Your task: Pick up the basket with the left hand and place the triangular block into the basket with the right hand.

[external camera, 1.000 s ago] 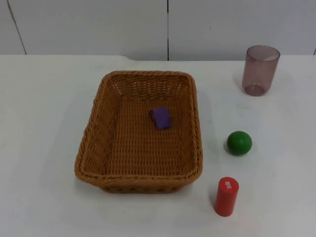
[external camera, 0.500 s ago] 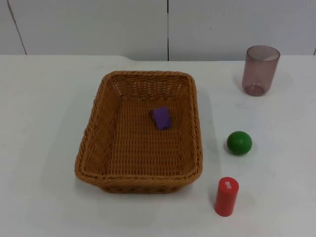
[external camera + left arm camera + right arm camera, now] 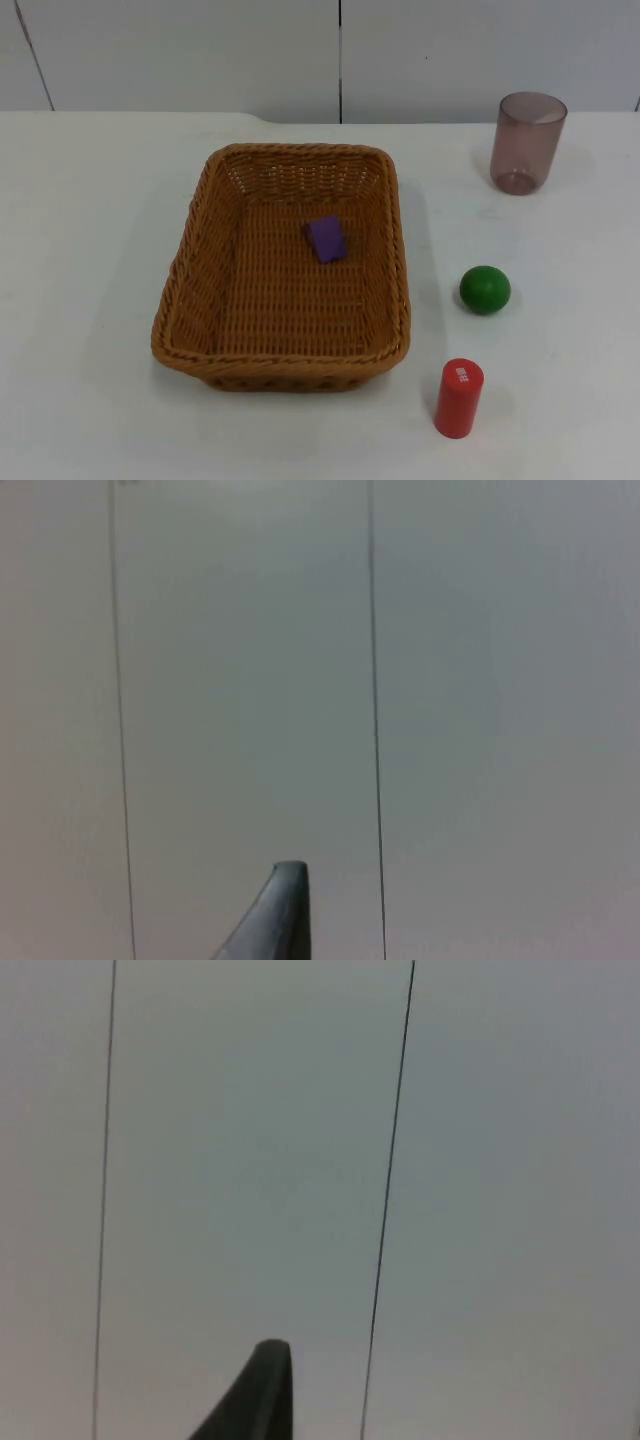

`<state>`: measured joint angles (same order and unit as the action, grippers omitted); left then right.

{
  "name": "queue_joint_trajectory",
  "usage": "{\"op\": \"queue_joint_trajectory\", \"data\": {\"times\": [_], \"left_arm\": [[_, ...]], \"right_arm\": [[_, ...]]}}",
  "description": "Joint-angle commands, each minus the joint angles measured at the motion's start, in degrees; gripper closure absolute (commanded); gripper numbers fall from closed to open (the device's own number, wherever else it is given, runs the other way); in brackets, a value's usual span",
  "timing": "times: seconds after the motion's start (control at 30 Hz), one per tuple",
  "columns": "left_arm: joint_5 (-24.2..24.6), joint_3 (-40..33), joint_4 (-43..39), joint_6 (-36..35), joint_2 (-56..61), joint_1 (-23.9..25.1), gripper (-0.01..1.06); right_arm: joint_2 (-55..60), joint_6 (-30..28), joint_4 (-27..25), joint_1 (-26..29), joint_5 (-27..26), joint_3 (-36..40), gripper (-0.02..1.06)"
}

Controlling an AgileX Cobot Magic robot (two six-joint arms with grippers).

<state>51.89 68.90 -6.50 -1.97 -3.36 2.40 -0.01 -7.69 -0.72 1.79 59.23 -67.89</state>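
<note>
A brown wicker basket point(image 3: 190, 260) rests on the white table, a little left of the middle in the top view. A purple triangular block point(image 3: 326, 239) lies on the basket's woven floor, toward its far right part. My left gripper point(image 3: 288, 900) is raised and faces the grey partition wall point(image 3: 240, 680), away from the basket. My right gripper point(image 3: 265, 1380) points at the same wall point(image 3: 250, 1160) and is likewise far from the block. Both arms are moving.
A translucent purple-grey cup point(image 3: 527, 141) stands at the back right. A green ball point(image 3: 485, 289) lies right of the basket. Near the front edge, an upright red cylinder point(image 3: 459, 398) stands in front of the ball.
</note>
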Motion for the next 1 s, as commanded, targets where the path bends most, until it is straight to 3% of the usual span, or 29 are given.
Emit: {"op": "queue_joint_trajectory", "data": {"times": [0.0,0.23,0.67,0.97], "left_arm": [[3.1,-0.7,1.7,2.0,1.4,0.0,0.0],[12.0,-3.6,4.5,2.0,3.4,-2.2,0.0],[11.8,-5.0,5.0,2.0,3.4,-3.2,0.0],[11.8,-15.0,5.0,2.0,3.4,-3.2,0.0]], "right_arm": [[0.0,0.8,-0.7,0.0,1.8,0.9,0.0],[0.0,0.8,-1.6,-1.1,5.8,3.7,0.0],[0.0,0.8,-2.7,-1.1,5.4,4.1,0.0],[0.0,2.7,-2.3,-1.1,7.8,14.3,0.0]]}}
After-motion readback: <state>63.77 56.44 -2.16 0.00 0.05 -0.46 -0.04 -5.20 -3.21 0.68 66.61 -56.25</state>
